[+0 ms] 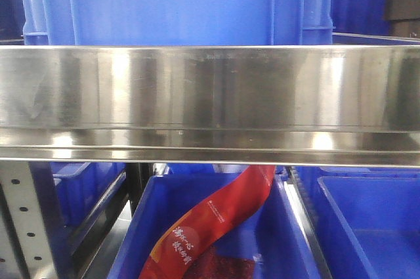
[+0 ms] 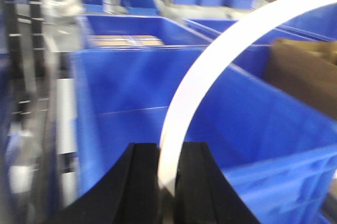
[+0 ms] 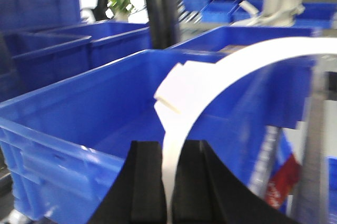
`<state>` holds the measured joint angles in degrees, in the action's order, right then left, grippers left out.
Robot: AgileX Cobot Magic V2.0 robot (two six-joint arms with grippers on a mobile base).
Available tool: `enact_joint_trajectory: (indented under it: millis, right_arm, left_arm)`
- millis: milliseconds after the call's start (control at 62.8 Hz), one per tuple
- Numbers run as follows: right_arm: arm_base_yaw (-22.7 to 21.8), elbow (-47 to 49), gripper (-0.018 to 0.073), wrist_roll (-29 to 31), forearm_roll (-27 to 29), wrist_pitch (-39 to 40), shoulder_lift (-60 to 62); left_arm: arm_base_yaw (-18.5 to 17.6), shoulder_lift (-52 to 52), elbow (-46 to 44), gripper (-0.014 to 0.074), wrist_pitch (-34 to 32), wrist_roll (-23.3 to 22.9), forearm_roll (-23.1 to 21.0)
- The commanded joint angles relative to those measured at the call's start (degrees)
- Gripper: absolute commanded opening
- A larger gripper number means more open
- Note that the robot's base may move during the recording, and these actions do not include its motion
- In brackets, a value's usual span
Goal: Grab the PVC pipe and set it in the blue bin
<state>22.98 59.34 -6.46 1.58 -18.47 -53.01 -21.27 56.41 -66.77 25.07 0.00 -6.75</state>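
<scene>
Both claws, left (image 2: pixel 167 174) and right (image 3: pixel 168 174), pinch one curved white pipe (image 2: pixel 210 71) above a blue bin (image 3: pixel 79 124); uneven release could make it spring outside.

in the front view a metal shelf rail (image 1: pixel 210 95) runs across the middle, with a bin (image 1: pixel 177 3) on the shelf above it. below the rail sit two bins side by side; the left one (image 1: pixel 138 239) holds a packet (image 1: pixel 216 226). in the left wrist view a strip (image 2: pixel 210 76) arcs over a bin (image 2: pixel 131 124), with a box (image 2: pixel 305 81) to its right.
</scene>
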Motion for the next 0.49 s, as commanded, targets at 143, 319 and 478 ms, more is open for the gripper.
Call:
enact_joint_trajectory:
  millis: [143,319,478]
  right_arm:
    - [2.41,15.66,-0.0168,0.64,0.11,-0.54,-16.65]
    - [2.41,26.28,-0.0168,0.64,0.28,-2.57,-27.59]
    - [2.92,31.49,-0.0168,0.64,0.51,-6.19,-34.42]
  left_arm:
    - [-2.66,14.08,-14.10,-0.0111,-1.76,0.00,-0.23]
    - [-2.66,23.76,-22.07,-0.0111,-5.37,0.00,-0.23]
    - [-2.66,29.28,-23.73,-0.0111,-7.84,0.00,-0.23]
